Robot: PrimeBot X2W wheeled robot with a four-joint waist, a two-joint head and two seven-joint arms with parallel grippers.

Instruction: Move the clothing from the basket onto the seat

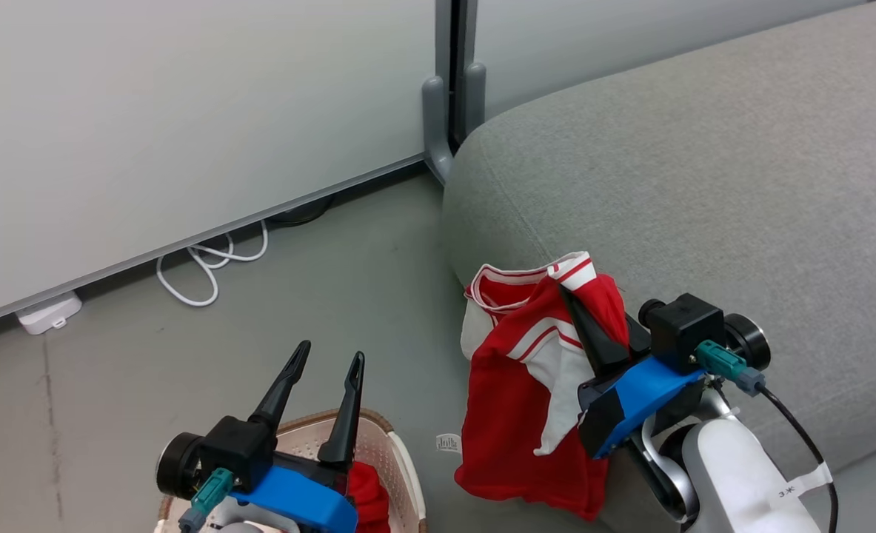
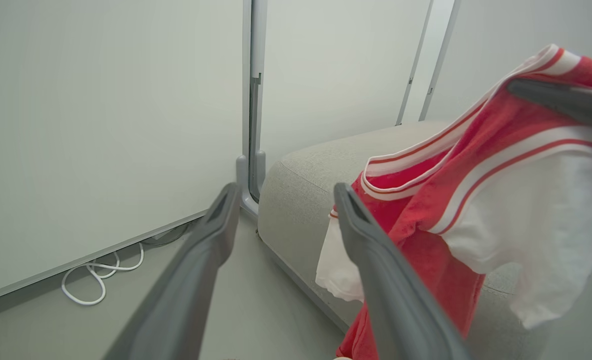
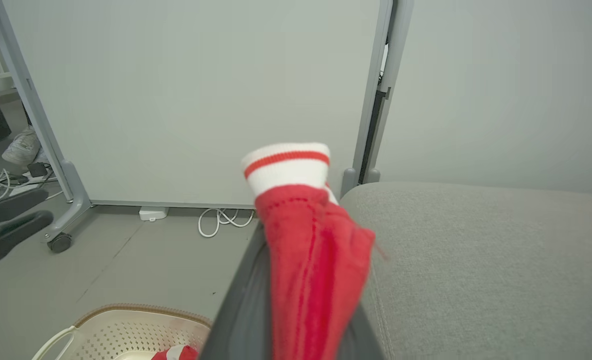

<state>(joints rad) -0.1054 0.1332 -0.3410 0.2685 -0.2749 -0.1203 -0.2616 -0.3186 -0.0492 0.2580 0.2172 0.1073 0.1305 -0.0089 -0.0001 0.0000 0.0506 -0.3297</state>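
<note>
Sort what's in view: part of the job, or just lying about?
Job: red white-striped fabric garment in the shut right gripper; second red garment in the cream perforated plastic basket; grey upholstered seat; open left gripper.
Lying about: white looped cable; small white box; grey partition foot.

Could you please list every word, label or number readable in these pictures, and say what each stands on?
Small white tag beside the red garment's left edge: dark print, too small to read.
White tape label by the right forearm: a few dark characters, too blurred to read.
No other text is visible.
</note>
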